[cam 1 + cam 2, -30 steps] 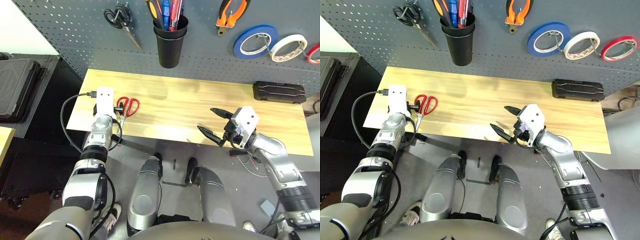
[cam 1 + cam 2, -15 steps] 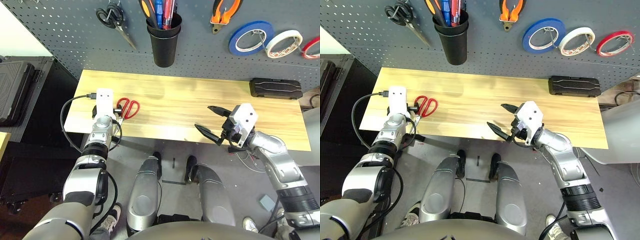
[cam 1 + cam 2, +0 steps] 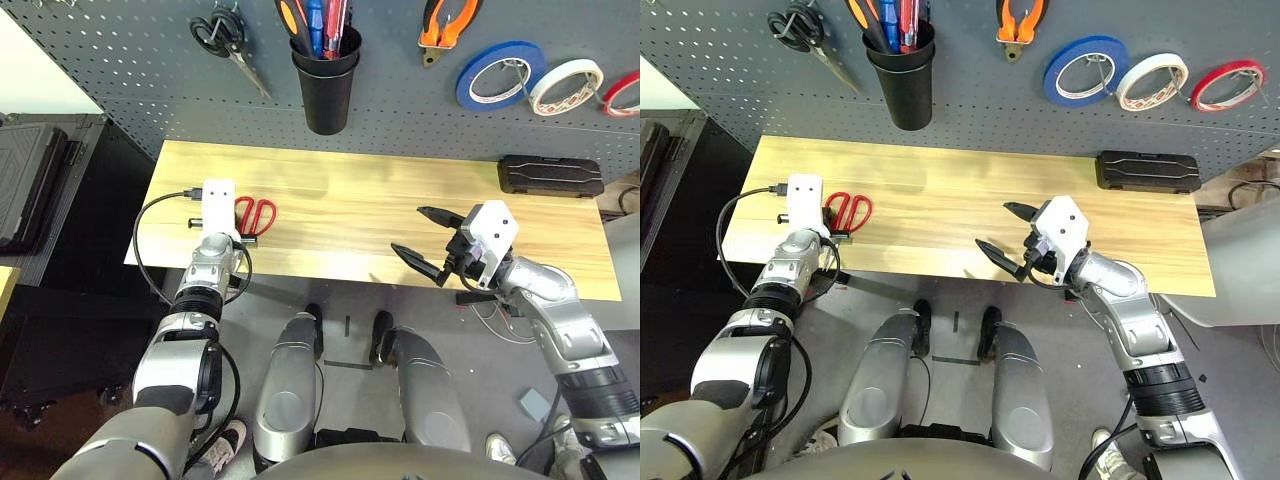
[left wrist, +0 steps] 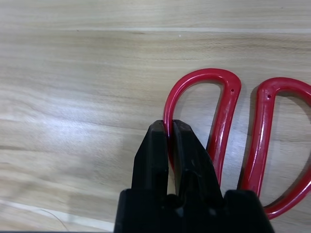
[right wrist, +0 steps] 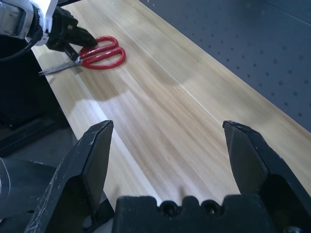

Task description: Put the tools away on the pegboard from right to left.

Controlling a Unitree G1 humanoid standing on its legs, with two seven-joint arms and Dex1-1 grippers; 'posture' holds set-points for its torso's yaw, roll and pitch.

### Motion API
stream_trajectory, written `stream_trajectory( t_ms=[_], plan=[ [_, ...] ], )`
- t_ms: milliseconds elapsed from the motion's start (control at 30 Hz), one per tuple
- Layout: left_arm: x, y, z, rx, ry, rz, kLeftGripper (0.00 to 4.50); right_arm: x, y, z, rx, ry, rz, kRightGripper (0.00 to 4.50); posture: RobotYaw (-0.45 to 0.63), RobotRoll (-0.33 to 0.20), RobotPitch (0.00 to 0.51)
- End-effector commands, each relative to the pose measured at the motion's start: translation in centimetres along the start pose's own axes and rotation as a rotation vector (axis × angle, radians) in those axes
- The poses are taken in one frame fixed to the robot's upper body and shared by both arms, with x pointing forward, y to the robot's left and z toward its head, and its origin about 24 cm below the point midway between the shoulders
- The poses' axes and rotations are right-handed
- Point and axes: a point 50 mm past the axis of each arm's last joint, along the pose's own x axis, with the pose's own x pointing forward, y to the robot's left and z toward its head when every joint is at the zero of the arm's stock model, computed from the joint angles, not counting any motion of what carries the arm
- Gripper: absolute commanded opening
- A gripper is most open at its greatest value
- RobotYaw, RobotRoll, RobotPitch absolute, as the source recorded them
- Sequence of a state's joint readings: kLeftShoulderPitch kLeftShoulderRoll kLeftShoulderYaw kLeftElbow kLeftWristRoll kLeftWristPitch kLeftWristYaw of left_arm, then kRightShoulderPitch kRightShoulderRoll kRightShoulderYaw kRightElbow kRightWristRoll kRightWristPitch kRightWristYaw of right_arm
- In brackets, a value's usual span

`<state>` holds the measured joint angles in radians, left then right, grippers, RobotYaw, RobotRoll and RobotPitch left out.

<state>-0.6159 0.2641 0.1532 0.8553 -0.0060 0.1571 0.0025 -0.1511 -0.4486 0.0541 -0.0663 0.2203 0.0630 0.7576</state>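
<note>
Red-handled scissors lie flat on the wooden table, their left handle loop pinched by the closed left gripper. Beyond hangs the pegboard. The right gripper, jaws wide and empty, hovers level, well to the right.

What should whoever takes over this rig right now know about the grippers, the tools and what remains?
Left gripper: shut on one handle loop of the red-handled scissors, which lie flat near the left end of the light wooden table.
Right gripper: open, holding nothing, near the table's front edge.
Done: cream-white tape roll, orange-and-black-handled pliers hang on the dark grey pegboard; orange-and-black-handled screwdriver stands in the black cup.
Left: lift the scissors and hang them on the pegboard, probably left of the cup.
</note>
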Motion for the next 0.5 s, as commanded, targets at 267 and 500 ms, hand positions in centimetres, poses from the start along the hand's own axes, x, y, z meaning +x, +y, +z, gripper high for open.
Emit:
stream_trajectory(
  t_ms=[267, 500],
  plan=[
    [-1.4, 0.0, 0.2, -0.144, -0.056, 0.041, 0.02, 0.3, -0.3, -0.7, -0.016, -0.019, 0.035, 4.50, 0.19, 0.000, 0.356],
    [-3.2, 0.4, 2.7, -0.222, -0.205, 0.084, 0.02, 1.4, -1.0, -0.6, -0.029, -0.078, 0.043, 4.50, 0.26, 0.000, 0.331]
  ],
)
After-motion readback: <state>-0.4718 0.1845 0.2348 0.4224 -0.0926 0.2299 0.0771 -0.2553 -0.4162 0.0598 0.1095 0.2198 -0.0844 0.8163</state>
